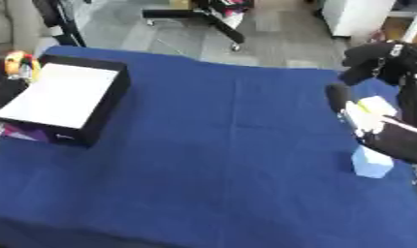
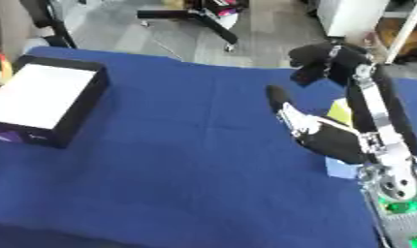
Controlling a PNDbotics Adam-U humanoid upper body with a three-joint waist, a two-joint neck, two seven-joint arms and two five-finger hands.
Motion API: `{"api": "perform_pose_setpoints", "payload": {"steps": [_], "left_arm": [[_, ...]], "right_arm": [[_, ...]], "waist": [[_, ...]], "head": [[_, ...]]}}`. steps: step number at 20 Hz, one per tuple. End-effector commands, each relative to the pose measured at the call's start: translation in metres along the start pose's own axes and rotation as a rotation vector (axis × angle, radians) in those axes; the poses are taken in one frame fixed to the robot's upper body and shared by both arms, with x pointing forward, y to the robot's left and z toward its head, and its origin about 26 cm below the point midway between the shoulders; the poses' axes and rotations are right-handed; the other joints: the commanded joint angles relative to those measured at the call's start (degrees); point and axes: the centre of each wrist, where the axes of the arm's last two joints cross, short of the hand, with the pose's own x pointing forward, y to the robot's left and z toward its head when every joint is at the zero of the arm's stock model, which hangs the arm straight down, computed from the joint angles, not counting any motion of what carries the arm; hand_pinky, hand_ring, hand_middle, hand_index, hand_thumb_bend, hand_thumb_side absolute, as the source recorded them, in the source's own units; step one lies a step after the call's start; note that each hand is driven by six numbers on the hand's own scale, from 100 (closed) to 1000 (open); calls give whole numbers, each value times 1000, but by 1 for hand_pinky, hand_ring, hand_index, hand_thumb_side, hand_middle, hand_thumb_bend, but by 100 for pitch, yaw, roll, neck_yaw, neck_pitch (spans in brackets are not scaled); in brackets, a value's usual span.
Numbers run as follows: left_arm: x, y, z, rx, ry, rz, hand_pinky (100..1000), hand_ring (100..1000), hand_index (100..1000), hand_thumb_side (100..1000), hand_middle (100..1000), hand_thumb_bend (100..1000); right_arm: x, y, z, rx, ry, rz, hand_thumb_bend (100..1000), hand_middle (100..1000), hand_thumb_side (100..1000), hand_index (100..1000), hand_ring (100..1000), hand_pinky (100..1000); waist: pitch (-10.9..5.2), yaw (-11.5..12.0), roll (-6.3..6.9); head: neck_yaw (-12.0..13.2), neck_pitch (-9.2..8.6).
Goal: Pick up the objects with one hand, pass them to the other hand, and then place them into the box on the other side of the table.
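the right hand [image 2: 310,127] reaches down over a pale blue block [image 1: 371,163], fingers straight and holding nothing, likely lining up to grasp; the box [image 1: 63,97] sits far left.

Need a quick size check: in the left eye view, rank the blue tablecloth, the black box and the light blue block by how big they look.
1. Blue tablecloth
2. Black box
3. Light blue block, partly hidden by the robot arm
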Motion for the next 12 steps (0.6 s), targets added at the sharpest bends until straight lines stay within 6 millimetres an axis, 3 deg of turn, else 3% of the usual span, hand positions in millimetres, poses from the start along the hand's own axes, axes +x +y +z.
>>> {"api": "perform_pose_setpoints", "payload": {"steps": [1,6,12], "left_arm": [[-7,19,-16,0,22,-103,478,513,633,438,526,408],[-11,17,-24,-55,26,-144,547,594,710,504,617,520],[11,18,-30,-38,-62,-68,555,602,722,493,622,565]], "right_arm": [[6,-5,-3,7,-31,13,368,577,407,697,560,542],[6,-5,-3,14,-33,10,367,576,407,697,559,542],[6,-5,-3,15,-30,13,366,576,407,696,558,541]], "waist": [[-109,-12,42],[-112,-29,30],[-102,-35,28]], "head": [[20,-88],[23,-86],[16,-85]]}}
